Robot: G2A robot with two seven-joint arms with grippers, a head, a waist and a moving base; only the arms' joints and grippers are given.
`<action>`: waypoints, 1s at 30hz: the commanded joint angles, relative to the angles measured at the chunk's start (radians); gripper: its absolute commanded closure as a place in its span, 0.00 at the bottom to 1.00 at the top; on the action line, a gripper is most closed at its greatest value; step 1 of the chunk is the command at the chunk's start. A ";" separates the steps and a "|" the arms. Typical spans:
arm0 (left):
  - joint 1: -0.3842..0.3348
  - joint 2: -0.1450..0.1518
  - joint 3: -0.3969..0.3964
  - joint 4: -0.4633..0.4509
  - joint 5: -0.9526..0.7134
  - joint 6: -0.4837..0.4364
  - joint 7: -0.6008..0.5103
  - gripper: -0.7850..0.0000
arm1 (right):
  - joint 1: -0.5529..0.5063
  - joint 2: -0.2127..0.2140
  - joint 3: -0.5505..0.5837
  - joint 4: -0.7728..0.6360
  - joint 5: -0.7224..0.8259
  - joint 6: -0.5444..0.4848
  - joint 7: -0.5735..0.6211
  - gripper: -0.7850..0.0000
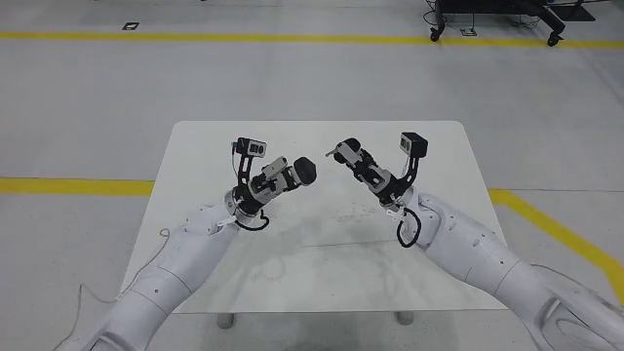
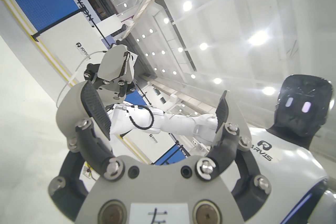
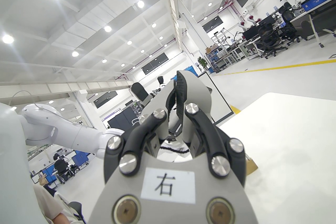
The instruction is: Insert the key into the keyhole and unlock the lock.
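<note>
Left gripper (image 1: 304, 172) (image 2: 155, 93): released. Fingers are spread wide, and both ribbed pads (image 2: 95, 107) are bare and face each other across the gap. It is held up off the table (image 1: 244, 156), over the left-middle of the top, with the tips pointing toward the other arm.

Right gripper (image 1: 341, 151) (image 3: 176, 88): clenched. The fingers are pressed together, with the pads meeting near the tips. The key sits between them, sticking out thinly past the tips in the top view. The left wrist view shows this gripper (image 2: 123, 62) farther off, beyond the open fingers, with its tips toward the left one.

In the top view the two grippers are tip to tip above the table's middle, near each other but not touching, with the right one slightly farther from the robot.

Lock (image 3: 251, 166): a small brass-coloured body lying on the white table (image 3: 288, 130). It is mostly hidden behind the right gripper's housing, with only one corner showing. It sits down at the palm end of that gripper, under and beside the housing, well back from the closed fingertips and not in line with them. It touches neither gripper. The shackle and keyhole side are hidden, so I can't give its orientation.
</note>
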 commanded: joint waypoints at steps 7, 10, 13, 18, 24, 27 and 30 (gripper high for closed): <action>-0.041 -0.030 0.014 0.065 0.270 -0.140 0.142 0.00 | -0.015 -0.001 0.004 -0.013 0.011 0.027 0.030 1.00; -0.044 -0.038 0.020 0.058 0.354 -0.180 0.183 0.00 | -0.028 0.001 0.013 -0.022 0.075 0.089 0.134 1.00; -0.035 -0.045 -0.001 0.054 0.381 -0.180 0.183 0.00 | -0.043 0.005 0.028 -0.033 0.145 0.130 0.228 1.00; -0.034 -0.061 -0.018 0.064 0.422 -0.180 0.183 0.35 | -0.070 0.008 0.069 -0.054 0.190 0.165 0.295 1.00; -0.040 -0.083 -0.054 0.102 0.519 -0.180 0.185 0.55 | -0.104 0.009 0.122 -0.066 0.213 0.169 0.341 1.00; -0.034 -0.096 -0.072 0.108 0.543 -0.180 0.190 0.56 | -0.120 0.009 0.146 -0.075 0.217 0.177 0.364 1.00; -0.030 -0.107 -0.091 0.113 0.554 -0.180 0.187 0.58 | -0.136 0.009 0.166 -0.086 0.231 0.180 0.396 1.00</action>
